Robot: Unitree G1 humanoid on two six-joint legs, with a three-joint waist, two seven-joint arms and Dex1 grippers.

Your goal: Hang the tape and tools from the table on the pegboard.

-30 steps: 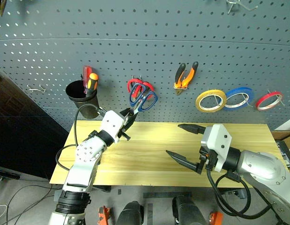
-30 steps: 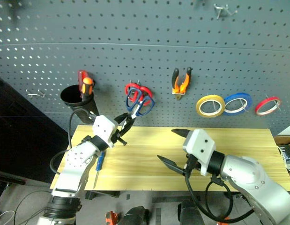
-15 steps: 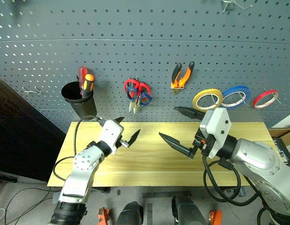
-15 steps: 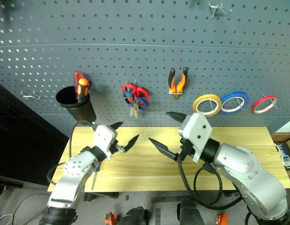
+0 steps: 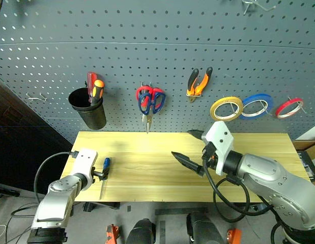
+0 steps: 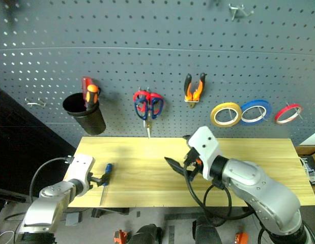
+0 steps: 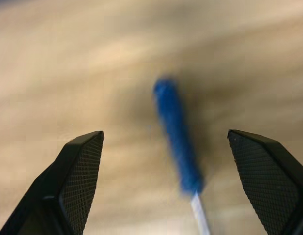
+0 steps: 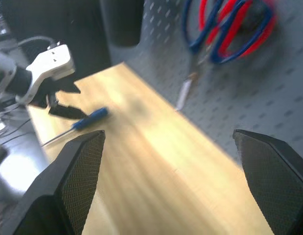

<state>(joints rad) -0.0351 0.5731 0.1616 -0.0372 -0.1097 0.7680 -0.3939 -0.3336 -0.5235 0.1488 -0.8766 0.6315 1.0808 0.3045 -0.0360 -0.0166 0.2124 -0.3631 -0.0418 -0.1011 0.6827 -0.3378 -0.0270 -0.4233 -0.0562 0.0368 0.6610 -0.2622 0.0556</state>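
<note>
The blue-handled screwdriver (image 5: 105, 166) lies on the table (image 5: 147, 173) near its left end. My left gripper (image 5: 99, 176) is open just beside it, and in the left wrist view the blue handle (image 7: 174, 131) lies between the two spread fingers (image 7: 79, 182), untouched. The dark blue scissors (image 5: 150, 103) hang on the pegboard (image 5: 157, 46) with red scissors on the same hook. Further right on the pegboard hang the orange-and-black pliers (image 5: 199, 81) and the red tape (image 5: 289, 108). My right gripper (image 5: 180, 143) hovers open and empty above the table's middle.
A black cup (image 5: 89, 108) on the pegboard holds a red and an orange screwdriver. Yellow tape (image 5: 226, 108) and blue tape (image 5: 258, 105) hang left of the red ring. Bare hooks sit at the far left (image 5: 35, 96) and top right (image 5: 256, 5).
My left gripper let go of the blue scissors on the hook, opened, and dropped back and left to the screwdriver. The right gripper drifted slightly left.
</note>
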